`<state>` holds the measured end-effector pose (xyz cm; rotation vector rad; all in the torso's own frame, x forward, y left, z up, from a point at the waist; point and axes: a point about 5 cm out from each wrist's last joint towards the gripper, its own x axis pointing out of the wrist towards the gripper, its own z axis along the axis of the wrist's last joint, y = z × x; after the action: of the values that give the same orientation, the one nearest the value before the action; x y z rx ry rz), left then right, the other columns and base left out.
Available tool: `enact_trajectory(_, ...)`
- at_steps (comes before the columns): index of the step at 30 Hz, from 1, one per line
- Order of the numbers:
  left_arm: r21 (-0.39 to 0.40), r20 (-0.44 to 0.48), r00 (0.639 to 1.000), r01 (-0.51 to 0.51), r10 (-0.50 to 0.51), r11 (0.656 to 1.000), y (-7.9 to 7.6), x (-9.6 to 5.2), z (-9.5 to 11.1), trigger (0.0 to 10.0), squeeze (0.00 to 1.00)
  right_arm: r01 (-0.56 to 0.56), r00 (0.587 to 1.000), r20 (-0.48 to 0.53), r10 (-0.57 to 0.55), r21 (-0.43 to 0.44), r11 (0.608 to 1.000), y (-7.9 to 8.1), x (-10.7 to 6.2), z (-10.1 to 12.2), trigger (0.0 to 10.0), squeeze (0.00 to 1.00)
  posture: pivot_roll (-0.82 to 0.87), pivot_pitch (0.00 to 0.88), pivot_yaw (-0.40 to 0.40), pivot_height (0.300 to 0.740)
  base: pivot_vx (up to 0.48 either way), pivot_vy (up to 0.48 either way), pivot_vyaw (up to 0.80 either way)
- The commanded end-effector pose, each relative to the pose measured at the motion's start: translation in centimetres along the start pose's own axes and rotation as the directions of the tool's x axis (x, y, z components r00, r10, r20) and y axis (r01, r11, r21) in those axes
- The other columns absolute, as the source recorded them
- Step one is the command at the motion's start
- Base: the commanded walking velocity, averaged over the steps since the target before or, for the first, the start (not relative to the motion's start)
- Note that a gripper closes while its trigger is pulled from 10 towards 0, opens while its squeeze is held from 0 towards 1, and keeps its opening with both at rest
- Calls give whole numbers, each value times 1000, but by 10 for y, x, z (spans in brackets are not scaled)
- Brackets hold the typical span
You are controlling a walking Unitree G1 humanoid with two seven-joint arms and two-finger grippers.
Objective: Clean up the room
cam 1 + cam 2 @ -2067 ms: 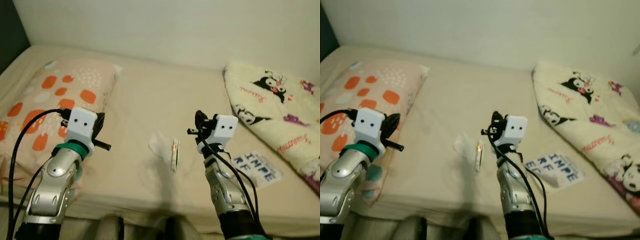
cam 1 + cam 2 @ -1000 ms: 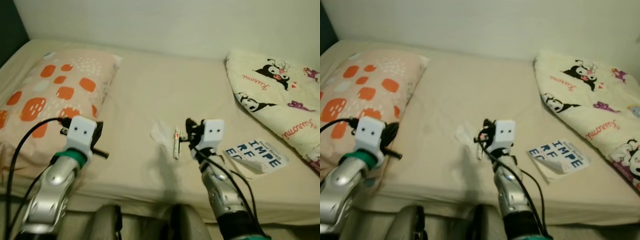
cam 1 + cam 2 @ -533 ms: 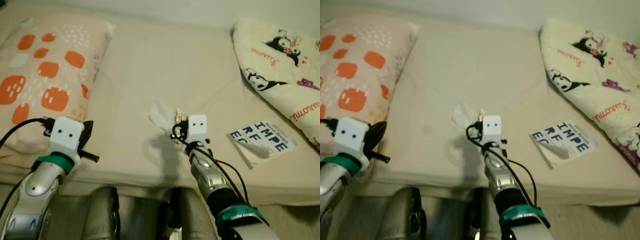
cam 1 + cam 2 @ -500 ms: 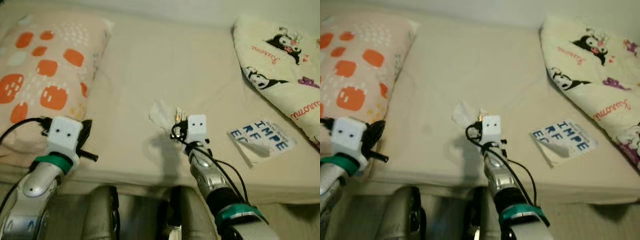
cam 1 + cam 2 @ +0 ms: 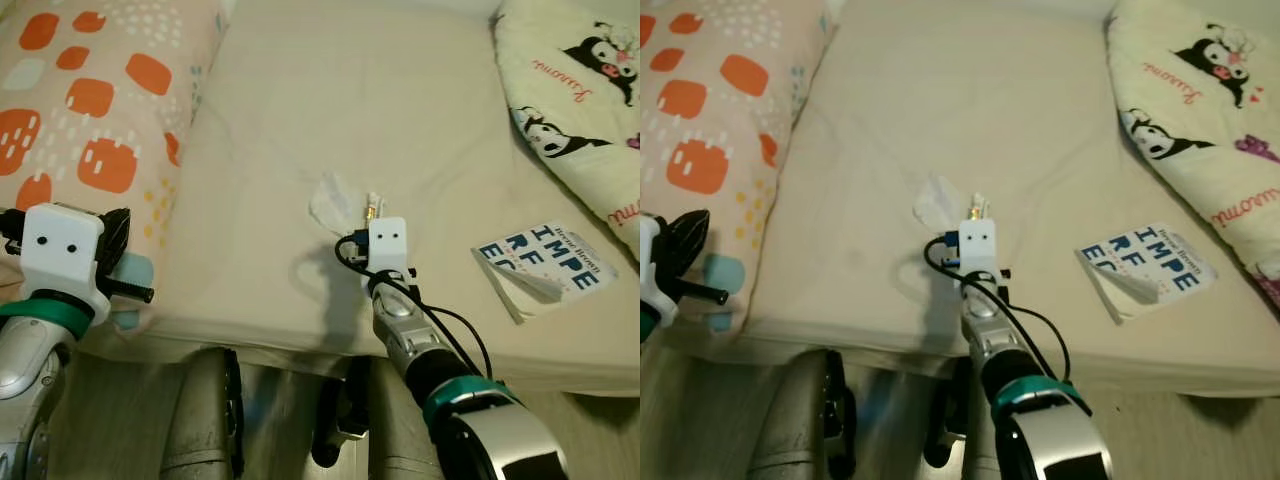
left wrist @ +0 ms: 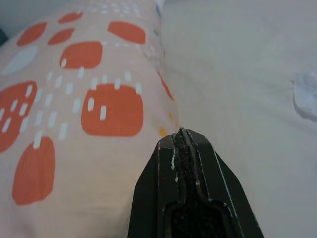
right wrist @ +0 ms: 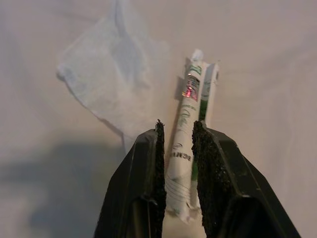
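Fingers (image 7: 155, 163) of right gripper (image 7: 178, 144) now above the wrapper (image 7: 188, 124), not yet clenched.

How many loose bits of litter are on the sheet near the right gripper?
2: a wrapper beneath the right gripper's fingers, and a crumpled tissue beside it.

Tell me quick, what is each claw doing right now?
Left gripper: shut, holding nothing, beside the pillow.
Right gripper: fingers over the wrapper on the bed, partly open.

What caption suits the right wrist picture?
Right gripper over a small wrapper beside a crumpled tissue on the bed sheet.
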<state>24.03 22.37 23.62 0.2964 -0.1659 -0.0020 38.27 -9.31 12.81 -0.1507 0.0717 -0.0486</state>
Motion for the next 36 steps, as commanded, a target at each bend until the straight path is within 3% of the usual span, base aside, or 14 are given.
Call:
enact_trajectory(1,2,-15,1000,11,-11,1000,-1,-5,5,10000,0,5,997,-78,-9,-56,998,4,-5,-17,10000,0,321,483,-77,616,0,0,0)
enact_trajectory(5,6,-20,1000,15,-15,1000,0,-7,7,10000,0,3,995,-96,-12,-85,996,6,-5,-18,10000,0,326,488,-75,616,0,0,0)
enact_trajectory(7,8,-34,999,11,-11,1000,1,-9,6,10000,0,2,991,-134,-23,-157,988,4,-7,-26,10000,0,330,494,-74,616,0,0,0)
enact_trajectory(13,8,-44,999,7,-7,1000,1,-12,7,10000,0,-11,988,-155,-18,-184,983,5,-8,-30,10000,0,339,498,-77,616,0,0,0)
enact_trajectory(18,9,-53,999,4,-3,1000,2,-14,8,10000,0,-39,979,-203,9,-143,989,8,-10,-36,10000,0,366,503,-73,616,0,0,0)
enact_trajectory(19,11,-57,998,3,-2,1000,3,-15,9,10000,0,-58,973,-230,35,-93,994,11,-11,-38,10000,0,373,504,-70,616,0,0,0)
enact_trajectory(27,17,-65,998,3,-2,1000,4,-18,13,10000,0,-87,973,-220,67,-79,993,16,-9,-32,10000,0,401,532,-66,616,0,0,0)
enact_trajectory(28,18,-67,998,1,0,1000,5,-21,14,10000,0,-85,976,-210,64,-91,992,16,-8,-29,8667,0,408,541,-67,616,0,0,0)
enact_trajectory(29,18,-67,998,1,0,1000,5,-21,14,10000,0,-85,976,-210,64,-91,992,16,-8,-29,8667,0,408,541,-67,616,0,0,0)
enact_trajectory(30,20,-78,997,-5,7,1000,5,-26,14,10000,0,-59,983,-181,35,-127,990,14,-5,-22,4902,0,414,550,-70,616,0,0,0)
enact_trajectory(35,21,-82,997,-7,9,1000,5,-28,13,10000,0,-49,987,-158,28,-131,990,13,-3,-17,5098,0,415,551,-73,616,0,0,0)
enact_trajectory(36,22,-85,996,-10,12,1000,5,-29,13,10000,0,-43,993,-116,32,-94,995,13,0,-7,10000,0,408,548,-80,616,0,0,0)
